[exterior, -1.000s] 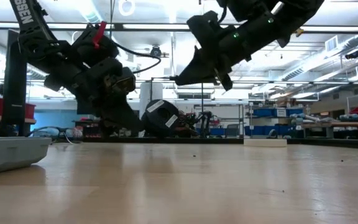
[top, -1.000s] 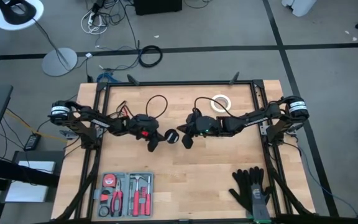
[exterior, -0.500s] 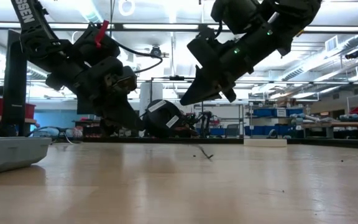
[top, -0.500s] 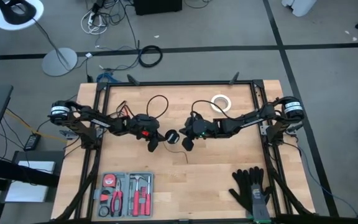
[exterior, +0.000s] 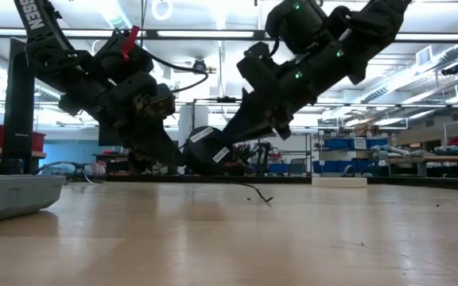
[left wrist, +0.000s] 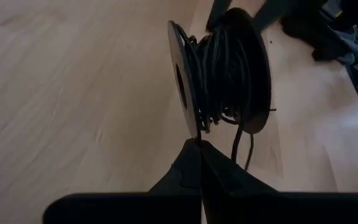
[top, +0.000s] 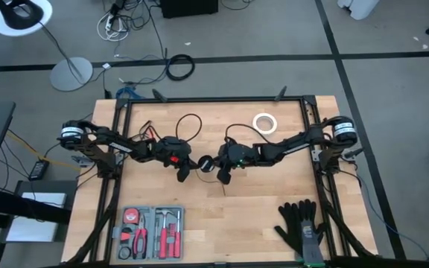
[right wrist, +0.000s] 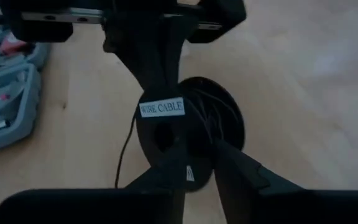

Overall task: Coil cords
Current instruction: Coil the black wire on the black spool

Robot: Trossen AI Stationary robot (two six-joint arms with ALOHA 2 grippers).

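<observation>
Your left gripper [left wrist: 199, 144] is clamped tight on the rim of the small black spool [left wrist: 225, 71], holding it just above the middle of the bench [top: 267, 201]. Your right gripper [right wrist: 199, 157] is slightly parted, fingers straddling the spool's labelled face. A loose end of the cord [exterior: 253, 191] trails onto the bench beneath.

Right gripper [right wrist: 197, 163] fingers slightly parted, tips against black spool [right wrist: 188, 127] wound with thin black cord [right wrist: 219, 115]. White label [right wrist: 161, 108] on spool face reads "WIRE CABLE". Left gripper [right wrist: 160, 81] beyond spool pinches its rim. Loose cord strand trails over wooden table [right wrist: 303, 93]. Grey tool case [right wrist: 8, 102] off to side.
</observation>
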